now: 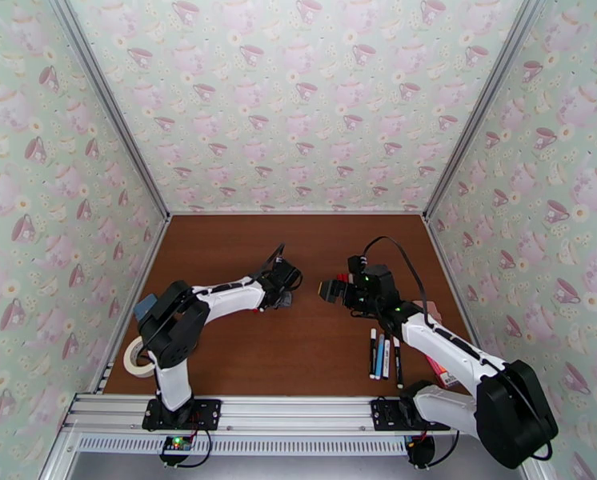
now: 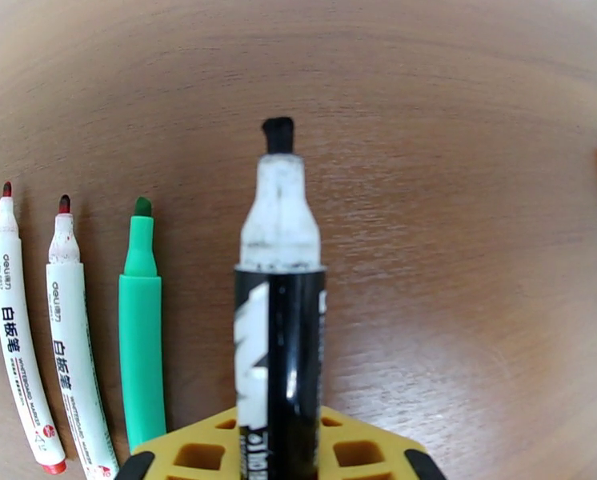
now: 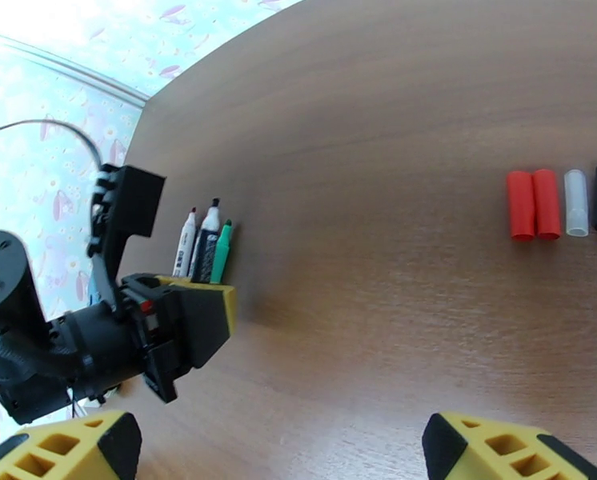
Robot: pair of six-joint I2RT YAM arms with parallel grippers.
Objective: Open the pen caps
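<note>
Four caps: two red, one whitish and one black stubby plastic pen caps [image 3: 561,203] lie side by side in a row on the brown wooden bench [image 3: 394,114], all off their pens.
Left pincer [image 2: 278,462]: pinching a fat black plastic marker with a white neck [image 2: 280,330], bare black tip pointing away.
Beside it: two slim white markers with red tips [image 2: 46,330] and a green plastic marker [image 2: 142,338], uncapped, flat on the bench.
Right pincer [image 3: 278,454]: spread wide, nothing in it, facing the left one.
More pens: four slim pens [image 1: 385,354] side by side near the right arm.
Container: pink pack [image 1: 436,366] half under that arm, can't tell the contents.
</note>
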